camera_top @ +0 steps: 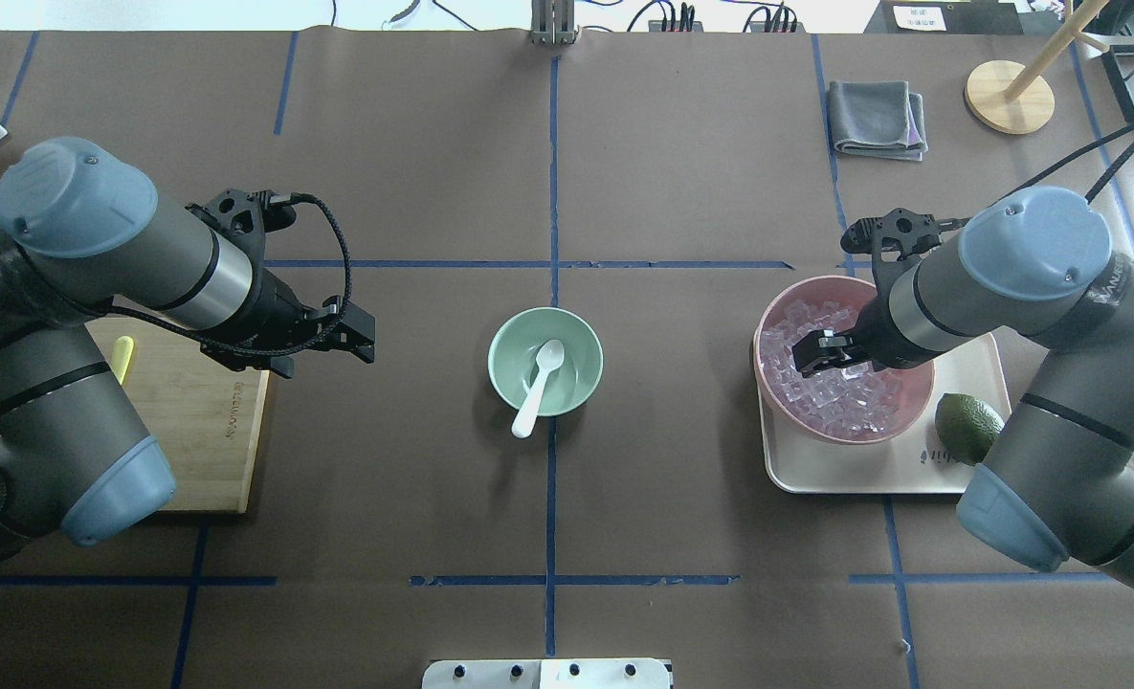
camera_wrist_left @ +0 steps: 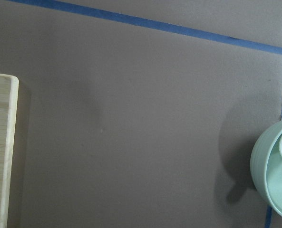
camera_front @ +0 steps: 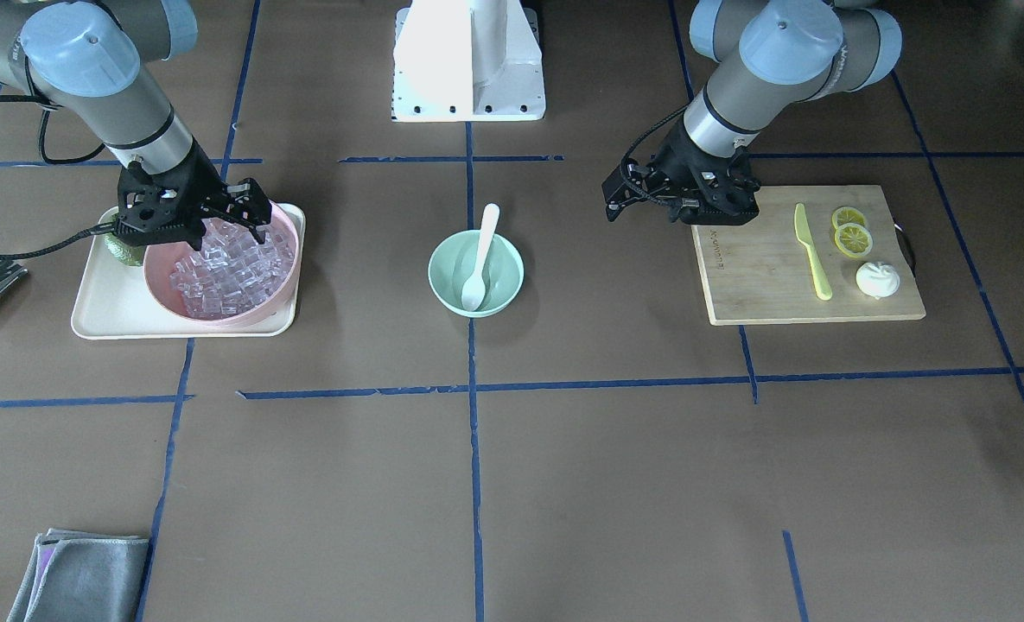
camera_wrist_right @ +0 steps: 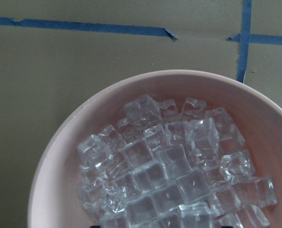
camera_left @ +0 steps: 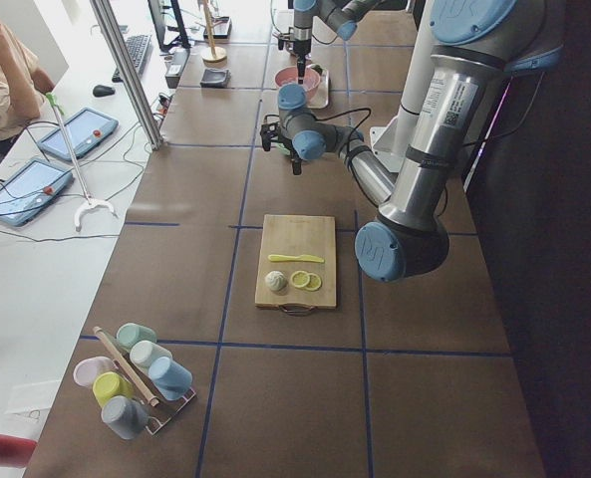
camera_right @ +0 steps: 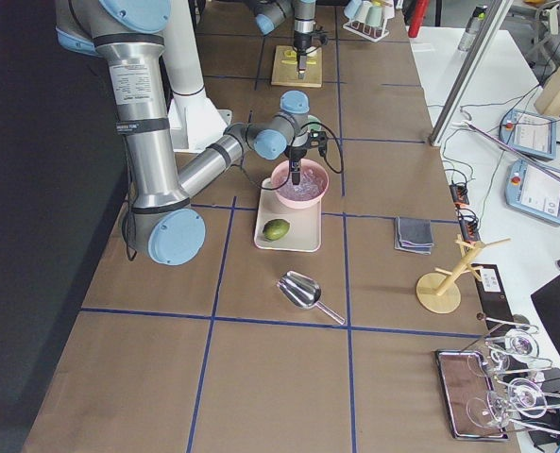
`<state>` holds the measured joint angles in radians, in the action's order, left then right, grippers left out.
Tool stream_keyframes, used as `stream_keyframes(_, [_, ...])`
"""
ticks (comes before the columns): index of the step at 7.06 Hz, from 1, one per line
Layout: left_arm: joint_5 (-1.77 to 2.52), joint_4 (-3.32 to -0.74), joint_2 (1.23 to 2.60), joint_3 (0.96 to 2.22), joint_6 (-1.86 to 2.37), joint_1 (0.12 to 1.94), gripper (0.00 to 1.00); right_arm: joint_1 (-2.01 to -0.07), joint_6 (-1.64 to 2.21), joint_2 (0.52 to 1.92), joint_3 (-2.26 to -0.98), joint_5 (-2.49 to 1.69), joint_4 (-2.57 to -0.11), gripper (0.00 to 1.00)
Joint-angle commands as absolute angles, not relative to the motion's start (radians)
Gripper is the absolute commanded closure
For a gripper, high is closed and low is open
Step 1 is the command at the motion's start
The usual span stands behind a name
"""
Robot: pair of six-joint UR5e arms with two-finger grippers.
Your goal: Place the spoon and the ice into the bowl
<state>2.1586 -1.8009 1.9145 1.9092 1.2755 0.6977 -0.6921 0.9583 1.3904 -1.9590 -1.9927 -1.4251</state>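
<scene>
The white spoon (camera_front: 480, 259) lies in the mint-green bowl (camera_front: 442, 263) at the table's middle, scoop down and handle over the rim; both also show in the overhead view, the spoon (camera_top: 540, 381) and the bowl (camera_top: 576, 356). The ice (camera_front: 226, 268) is a heap of clear cubes in a pink bowl (camera_front: 166, 298), seen close in the right wrist view (camera_wrist_right: 164, 175). My right gripper (camera_front: 196, 233) hangs open just above the ice (camera_top: 830, 388). My left gripper (camera_front: 613, 192) is open and empty, between the cutting board and the mint bowl (camera_wrist_left: 274, 175).
The pink bowl stands on a cream tray (camera_front: 110, 307) with a green avocado (camera_top: 968, 426). A wooden cutting board (camera_front: 762, 276) holds a yellow knife (camera_front: 812, 255), lemon slices (camera_front: 851, 231) and a white bun (camera_front: 879, 279). A grey cloth (camera_front: 79, 574) and a metal scoop (camera_right: 303, 291) lie nearby.
</scene>
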Motion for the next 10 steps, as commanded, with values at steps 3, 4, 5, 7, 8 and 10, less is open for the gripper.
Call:
stream_keyframes(3, [2.158, -1.801, 1.914, 1.91, 1.276, 0.696, 0.01, -0.677, 0.879, 1.394, -1.933, -1.936, -1.43, 0.26])
stream_keyframes(4, [2.158, -1.801, 1.914, 1.91, 1.276, 0.695, 0.01, -0.675, 0.877, 1.397, -1.931, -1.931, -1.43, 0.42])
stream_keyframes(5, [2.157, -1.802, 1.914, 1.91, 1.276, 0.695, 0.01, -0.676, 0.877, 1.397, -1.933, -1.933, -1.431, 0.8])
stream_keyframes(7, [2.158, -1.802, 1.914, 1.91, 1.276, 0.693, 0.01, -0.68, 0.877, 1.39, -1.94, -1.939, -1.462, 1.0])
stream_keyframes(8, [2.158, -1.802, 1.914, 1.91, 1.276, 0.695, 0.01, -0.678, 0.879, 1.379, -1.962, -1.95, -1.468, 1.0])
stream_keyframes(10, [2.158, -1.804, 1.913, 1.924, 1.275, 0.698, 0.01, -0.663, 0.94, 1.187, -1.973, -1.989, -1.581, 1.0])
